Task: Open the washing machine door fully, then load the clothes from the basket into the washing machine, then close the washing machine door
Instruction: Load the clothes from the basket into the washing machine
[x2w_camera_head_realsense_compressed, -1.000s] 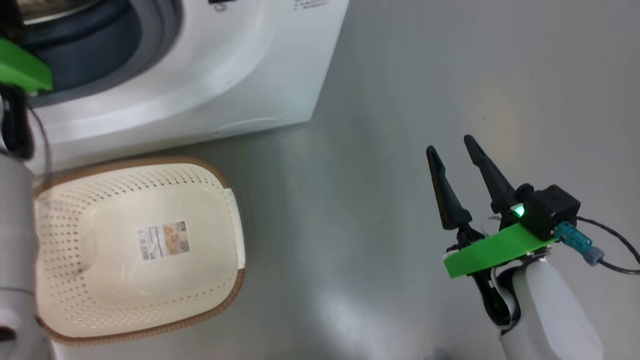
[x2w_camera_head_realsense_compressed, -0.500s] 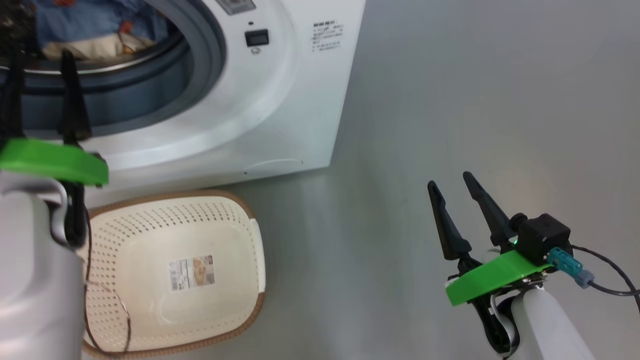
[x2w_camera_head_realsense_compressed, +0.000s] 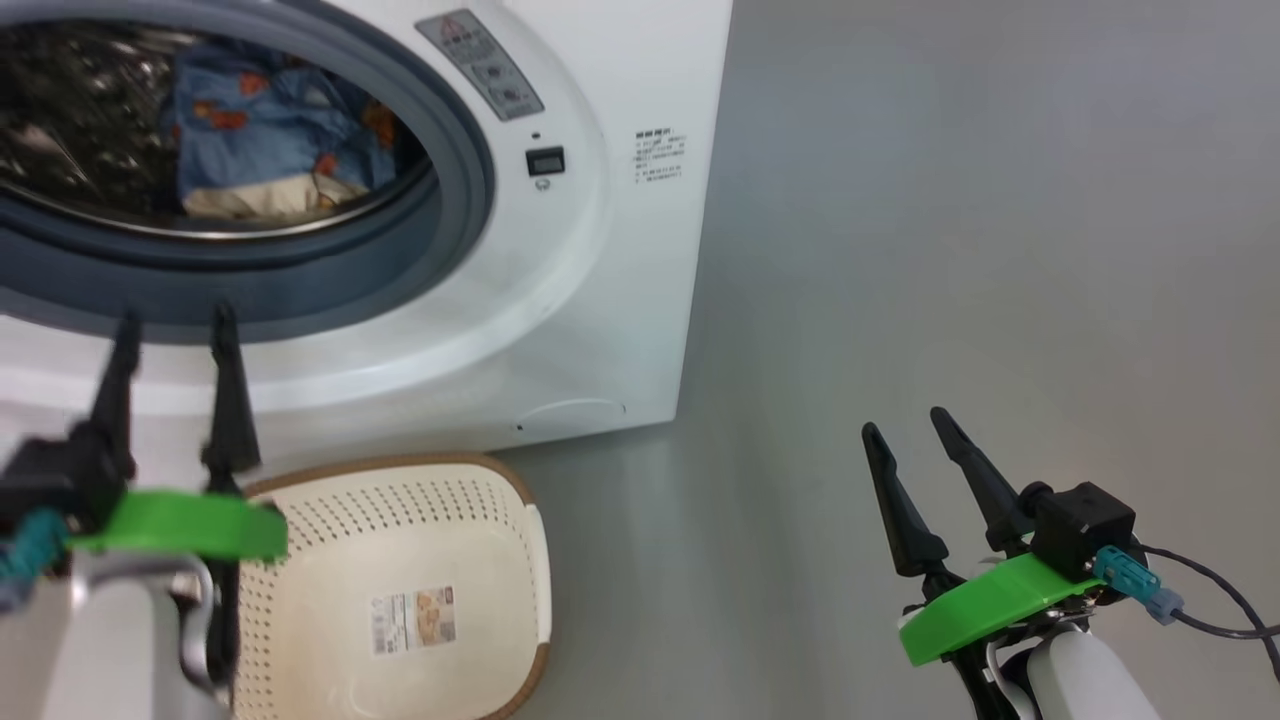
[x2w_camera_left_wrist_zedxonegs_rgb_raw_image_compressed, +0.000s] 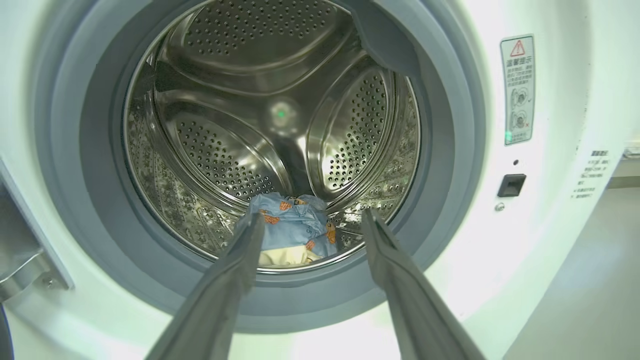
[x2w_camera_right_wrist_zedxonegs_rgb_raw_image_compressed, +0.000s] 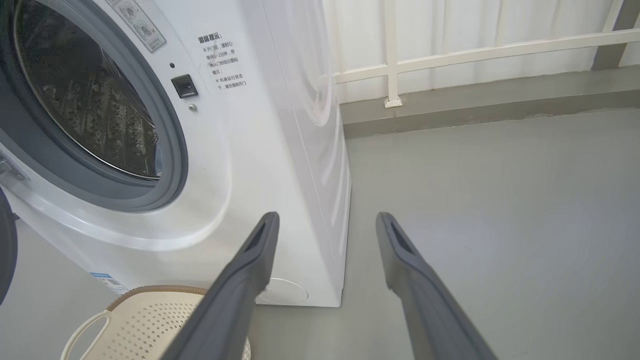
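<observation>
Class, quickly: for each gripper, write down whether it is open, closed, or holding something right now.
Left gripper: open, holding nothing.
Right gripper: open, holding nothing.

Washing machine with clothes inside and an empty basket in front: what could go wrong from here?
The clothes lie at the bottom of the drum, clear of the grey seal, so shutting the washing machine should not pinch them. The basket stands close under the opening; the left gripper nearby could knock it.

drum (x2w_camera_left_wrist_zedxonegs_rgb_raw_image_compressed: 280, 115): shiny perforated steel | basket (x2w_camera_head_realsense_compressed: 480, 540): matt perforated plastic | clothes (x2w_camera_head_realsense_compressed: 270, 140): soft cloth
</observation>
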